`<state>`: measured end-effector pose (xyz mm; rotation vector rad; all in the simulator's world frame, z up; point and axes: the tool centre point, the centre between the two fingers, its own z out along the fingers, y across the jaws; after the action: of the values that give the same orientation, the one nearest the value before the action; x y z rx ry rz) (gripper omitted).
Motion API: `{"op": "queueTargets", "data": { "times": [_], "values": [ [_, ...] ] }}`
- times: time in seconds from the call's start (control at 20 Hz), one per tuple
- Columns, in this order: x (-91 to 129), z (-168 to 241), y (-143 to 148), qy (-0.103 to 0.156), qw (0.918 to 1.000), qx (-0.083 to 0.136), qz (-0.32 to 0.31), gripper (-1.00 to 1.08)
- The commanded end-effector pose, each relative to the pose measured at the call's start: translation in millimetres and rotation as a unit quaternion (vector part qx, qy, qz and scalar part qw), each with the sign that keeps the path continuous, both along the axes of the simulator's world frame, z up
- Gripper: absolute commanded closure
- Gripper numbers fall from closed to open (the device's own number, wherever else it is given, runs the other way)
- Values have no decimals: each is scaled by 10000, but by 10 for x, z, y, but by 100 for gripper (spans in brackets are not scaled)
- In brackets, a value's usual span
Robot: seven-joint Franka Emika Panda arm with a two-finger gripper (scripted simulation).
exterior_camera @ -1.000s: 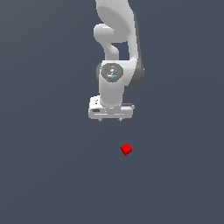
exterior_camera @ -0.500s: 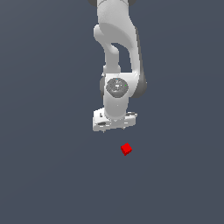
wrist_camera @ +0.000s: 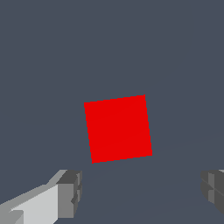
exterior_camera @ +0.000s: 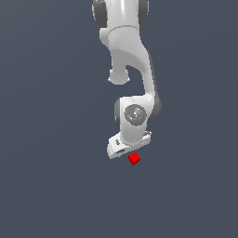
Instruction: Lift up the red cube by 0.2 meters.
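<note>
The arm [exterior_camera: 132,69] hangs down from above with its white hand [exterior_camera: 129,148] low over the plain grey bench [exterior_camera: 51,186], and the red cube [exterior_camera: 134,158] sits on that surface just under it. In the exterior view the cube peeks out at the hand's lower edge, very close to it, though I cannot tell from there whether anything touches. The wrist view settles more: the cube [wrist_camera: 118,129] lies flat and free, slightly turned, with the two dark fingertips [wrist_camera: 70,192] spread wide and nothing between them.

I judge this to be the approach, with no grip made. The next move calls for bringing the spread fingers down either side of the cube, lining up with its turned faces, closing, then raising it.
</note>
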<state>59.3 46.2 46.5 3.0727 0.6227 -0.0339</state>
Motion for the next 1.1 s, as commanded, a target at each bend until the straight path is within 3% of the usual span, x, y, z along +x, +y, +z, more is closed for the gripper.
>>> {"op": "queueTargets", "data": {
  "times": [0.0, 0.75, 0.8, 1.05],
  "values": [
    [94, -92, 88, -38, 9997, 22, 224, -92],
    [262, -265, 282, -96, 9978, 58, 658, -92],
    [262, -265, 282, -96, 9978, 58, 658, 108],
    [262, -265, 282, -96, 9978, 58, 658, 108]
  ]
}}
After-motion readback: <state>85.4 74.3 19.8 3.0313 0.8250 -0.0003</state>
